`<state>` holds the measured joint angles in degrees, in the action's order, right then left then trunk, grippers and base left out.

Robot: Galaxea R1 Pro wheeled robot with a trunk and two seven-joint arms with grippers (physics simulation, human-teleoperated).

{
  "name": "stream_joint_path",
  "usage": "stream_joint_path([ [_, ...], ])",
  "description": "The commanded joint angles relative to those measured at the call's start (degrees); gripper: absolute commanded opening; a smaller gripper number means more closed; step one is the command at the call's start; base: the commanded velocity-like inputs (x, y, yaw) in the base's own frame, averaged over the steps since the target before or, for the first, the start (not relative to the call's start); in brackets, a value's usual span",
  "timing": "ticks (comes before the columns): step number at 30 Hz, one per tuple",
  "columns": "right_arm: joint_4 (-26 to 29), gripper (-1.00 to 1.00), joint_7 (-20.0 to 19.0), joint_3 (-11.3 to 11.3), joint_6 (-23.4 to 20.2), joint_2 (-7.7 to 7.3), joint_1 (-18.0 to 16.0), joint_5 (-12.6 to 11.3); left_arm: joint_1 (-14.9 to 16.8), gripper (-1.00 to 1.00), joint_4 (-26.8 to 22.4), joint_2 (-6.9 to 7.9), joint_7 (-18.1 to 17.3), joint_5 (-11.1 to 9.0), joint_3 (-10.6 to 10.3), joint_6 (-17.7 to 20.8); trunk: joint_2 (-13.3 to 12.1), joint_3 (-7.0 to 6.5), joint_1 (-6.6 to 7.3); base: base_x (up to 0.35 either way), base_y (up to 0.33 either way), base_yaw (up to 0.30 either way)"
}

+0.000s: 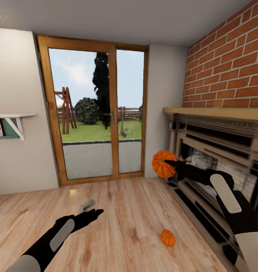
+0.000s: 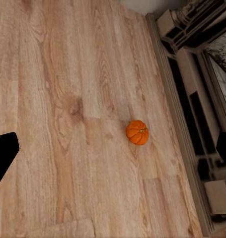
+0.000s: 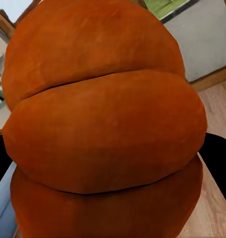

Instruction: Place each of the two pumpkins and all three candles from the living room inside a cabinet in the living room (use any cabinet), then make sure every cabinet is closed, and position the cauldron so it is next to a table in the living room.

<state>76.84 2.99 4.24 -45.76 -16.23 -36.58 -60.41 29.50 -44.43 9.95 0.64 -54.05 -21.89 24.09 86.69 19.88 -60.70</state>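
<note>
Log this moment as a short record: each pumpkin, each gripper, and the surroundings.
held pumpkin: in the right gripper, raised in front of the fireplace
floor pumpkin: lying on the wood floor, near the fireplace base, untouched
left gripper: open, empty, hovering over the floor
right gripper: shut on the held pumpkin
door: glass, wood frame, closed, garden beyond
shelf: on the left wall

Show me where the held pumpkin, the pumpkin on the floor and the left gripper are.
Held pumpkin [image 1: 162, 164], head view, its ribbed side.
Floor pumpkin [image 1: 168, 238], head view, middle of its body.
Left gripper [image 1: 94, 213], head view, between its fingertips.
</note>
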Motion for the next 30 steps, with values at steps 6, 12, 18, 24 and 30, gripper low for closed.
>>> stream_joint_path([
  [6, 0.07, -1.00, 0.44, 0.07, -0.06, -0.03, -0.07, -0.50, 0.09, 1.00, -0.04, 0.07, 0.07, -0.30, -0.09, 0.08, 0.05, 0.07, -0.03, 0.236, 0.260, -0.001],
  [12, 0.07, -1.00, 0.44, 0.07, -0.05, -0.03, -0.07, -0.50, 0.11, 1.00, -0.04, 0.07, 0.07, -0.26, 0.00, 0.08, 0.05, 0.01, -0.03, 0.264, 0.230, -0.126],
  [18, 0.07, -1.00, 0.36, 0.07, -0.11, -0.03, -0.06, -0.50, 0.11, 1.00, -0.04, 0.07, 0.07, -0.26, 0.01, 0.22, 0.05, -0.21, -0.03, 0.285, 0.197, -0.245],
  [24, 0.07, -1.00, 0.31, 0.07, -0.12, -0.03, -0.07, -0.50, 0.11, 1.00, -0.04, 0.07, 0.07, -0.26, 0.01, 0.26, 0.05, -0.34, -0.03, 0.314, 0.129, -0.112],
  [30, 0.07, -1.00, 0.24, 0.07, -0.12, -0.04, -0.05, -0.50, 0.11, 1.00, -0.04, 0.07, 0.01, -0.26, 0.01, 0.34, 0.05, -0.56, -0.03, 0.323, 0.100, -0.193],
])
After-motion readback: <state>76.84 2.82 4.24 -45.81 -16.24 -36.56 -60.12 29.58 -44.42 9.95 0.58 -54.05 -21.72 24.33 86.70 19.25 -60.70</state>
